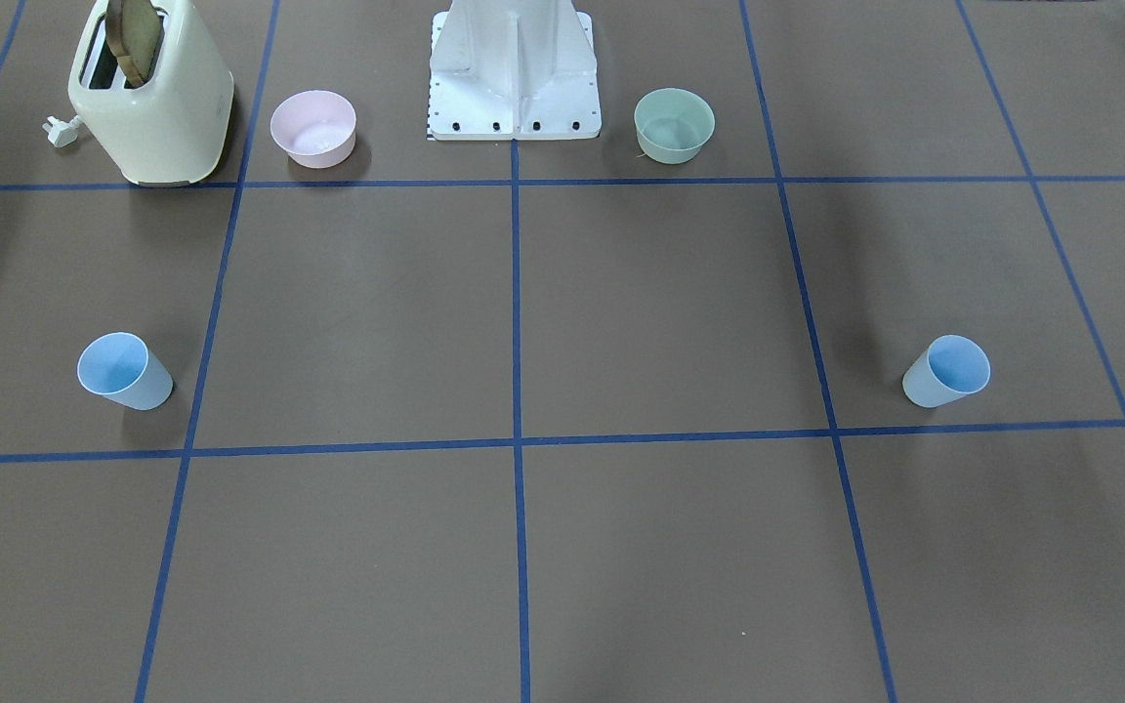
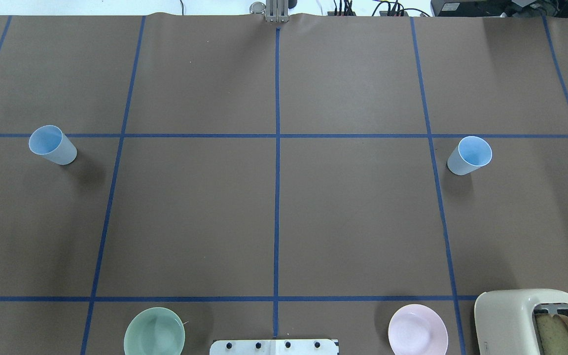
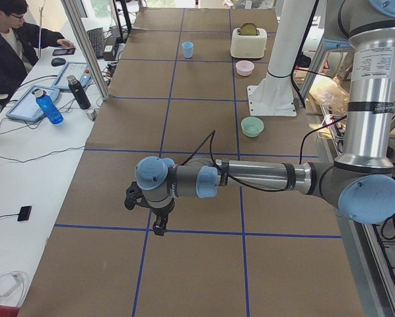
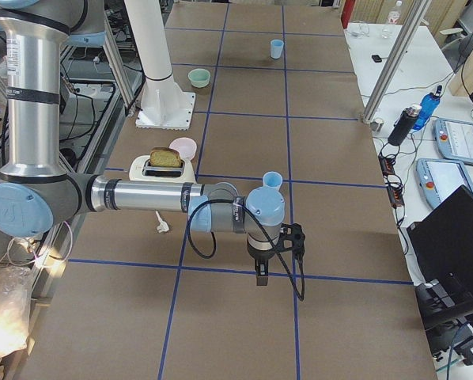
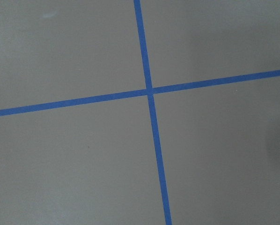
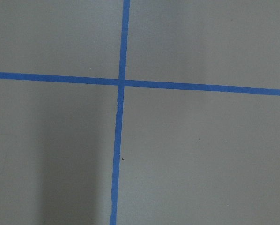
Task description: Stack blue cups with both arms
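Note:
Two light-blue cups stand upright, far apart on the brown table. One is on my left side (image 2: 52, 144), also in the front view (image 1: 946, 371) and far back in the right side view (image 4: 277, 48). The other is on my right side (image 2: 469, 155) (image 1: 123, 371) (image 4: 272, 180) (image 3: 187, 49). My left gripper (image 3: 159, 230) and right gripper (image 4: 260, 279) show only in the side views, pointing down over the table near tape lines. I cannot tell whether they are open or shut. Both wrist views show only bare table and a blue tape cross.
A cream toaster (image 2: 535, 320) with bread, a pink bowl (image 2: 417, 335) and a pale-green bowl (image 2: 154, 337) stand near the white base pedestal (image 1: 514, 78). An operator (image 3: 12, 39) sits at a side desk with bottles and tablets.

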`<state>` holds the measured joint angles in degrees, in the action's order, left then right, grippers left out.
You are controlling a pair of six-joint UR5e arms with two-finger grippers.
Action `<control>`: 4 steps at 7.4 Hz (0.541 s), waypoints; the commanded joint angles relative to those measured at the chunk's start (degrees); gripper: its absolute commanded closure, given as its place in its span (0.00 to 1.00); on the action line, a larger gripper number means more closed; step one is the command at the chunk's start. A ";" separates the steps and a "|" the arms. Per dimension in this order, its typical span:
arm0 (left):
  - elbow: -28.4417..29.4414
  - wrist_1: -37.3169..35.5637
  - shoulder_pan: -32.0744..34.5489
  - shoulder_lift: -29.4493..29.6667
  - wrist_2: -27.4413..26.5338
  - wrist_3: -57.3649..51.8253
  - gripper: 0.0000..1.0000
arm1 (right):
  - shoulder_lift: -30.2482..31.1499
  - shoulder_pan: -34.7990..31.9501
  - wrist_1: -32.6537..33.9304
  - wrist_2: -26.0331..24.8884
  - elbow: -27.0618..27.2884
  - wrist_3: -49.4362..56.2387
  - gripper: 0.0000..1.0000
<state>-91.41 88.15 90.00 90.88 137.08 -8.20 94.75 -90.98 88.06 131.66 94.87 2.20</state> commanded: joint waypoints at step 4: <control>-1.83 0.09 -0.09 0.18 -0.06 -0.15 0.02 | 0.52 -0.07 -0.17 0.09 2.05 0.88 0.00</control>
<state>-91.83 88.24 89.92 91.09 137.03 -8.28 94.98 -91.01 87.93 131.88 95.48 2.76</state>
